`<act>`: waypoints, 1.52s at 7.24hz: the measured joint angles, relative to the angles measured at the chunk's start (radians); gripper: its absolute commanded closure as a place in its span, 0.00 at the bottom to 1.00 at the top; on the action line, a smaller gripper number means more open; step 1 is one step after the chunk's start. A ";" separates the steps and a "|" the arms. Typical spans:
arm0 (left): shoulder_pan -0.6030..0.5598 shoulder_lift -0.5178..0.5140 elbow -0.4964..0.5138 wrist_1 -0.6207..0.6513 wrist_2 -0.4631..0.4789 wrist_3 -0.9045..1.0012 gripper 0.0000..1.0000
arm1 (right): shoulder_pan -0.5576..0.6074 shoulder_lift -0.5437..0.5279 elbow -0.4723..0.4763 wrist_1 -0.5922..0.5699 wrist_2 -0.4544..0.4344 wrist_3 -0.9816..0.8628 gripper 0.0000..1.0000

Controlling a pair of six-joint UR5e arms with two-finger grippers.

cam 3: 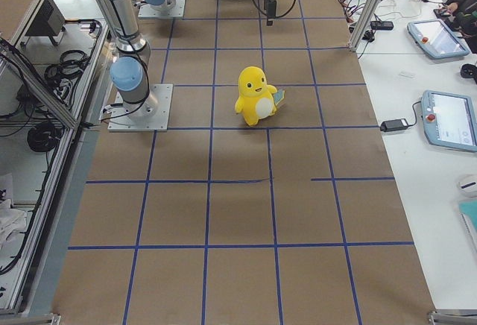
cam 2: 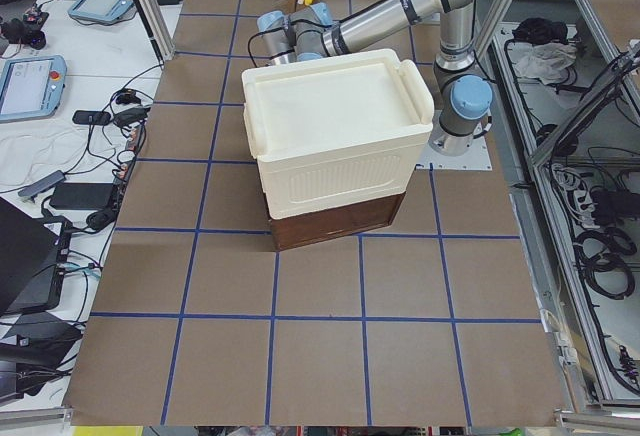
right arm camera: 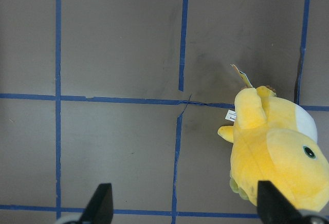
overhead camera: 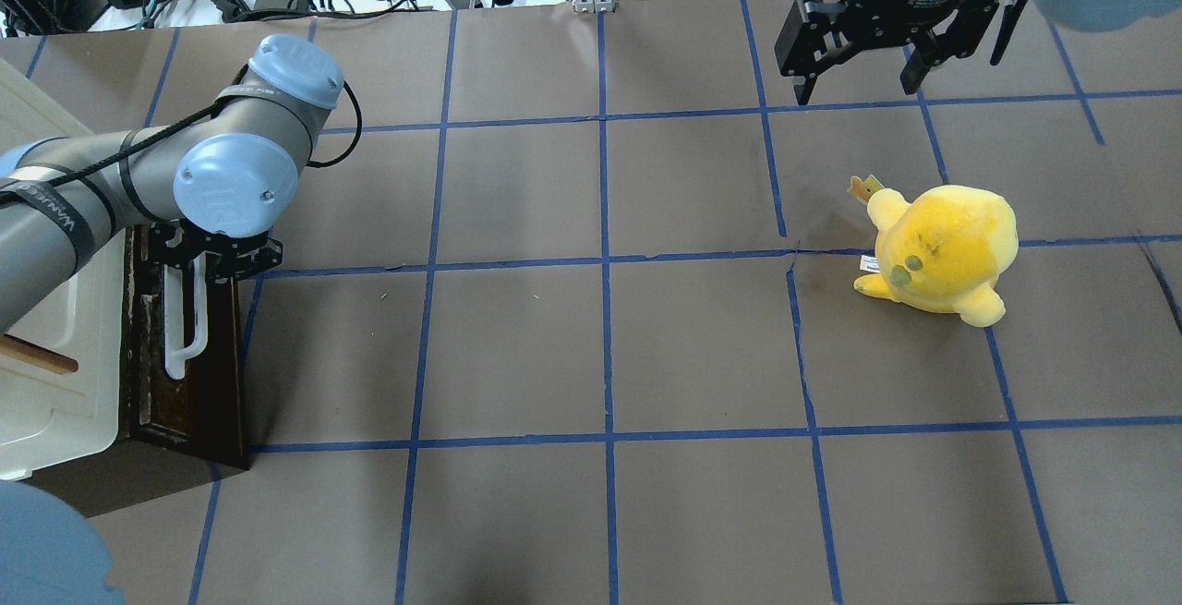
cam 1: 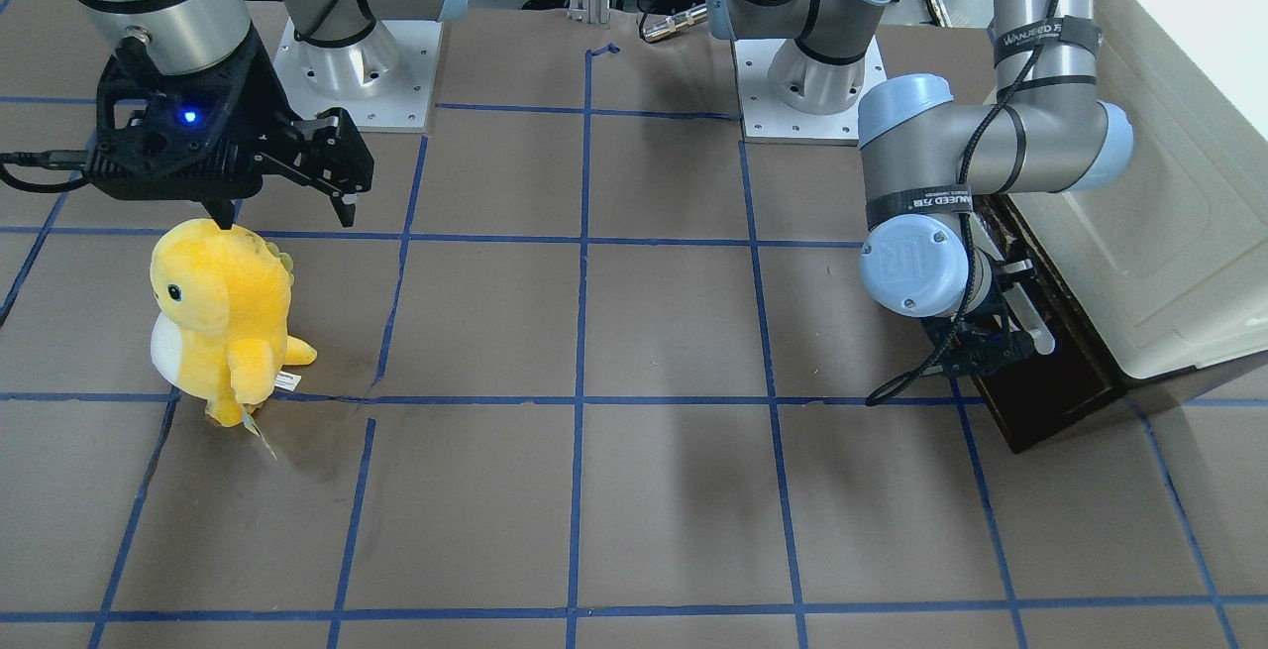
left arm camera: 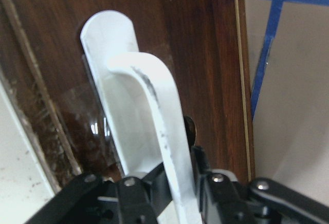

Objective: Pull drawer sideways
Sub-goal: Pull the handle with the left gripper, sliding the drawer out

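Clamping L gripper on white bar handle of drawer, 9 o'clock of table; judging wood stiff, heavyish, handle slick. Holding R gripper spread open.

Dark brown drawer, white handle; yellow plush.

Overhead: high, from behind, forward-down on worktop.
Front: opposite side, steep, facing back.
Sides: far, along worktop from each end.
Wrists: close-up.
Shared: yellow plush, overhead and front.
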 measured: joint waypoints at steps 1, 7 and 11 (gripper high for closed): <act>-0.004 -0.004 0.001 0.000 0.001 -0.010 1.00 | 0.000 0.000 0.000 0.000 0.000 0.000 0.00; -0.037 -0.009 0.026 -0.032 0.008 -0.061 1.00 | 0.000 0.000 0.000 0.000 0.000 0.000 0.00; -0.056 -0.011 0.034 -0.046 0.008 -0.091 1.00 | 0.000 0.000 0.000 0.000 0.000 0.000 0.00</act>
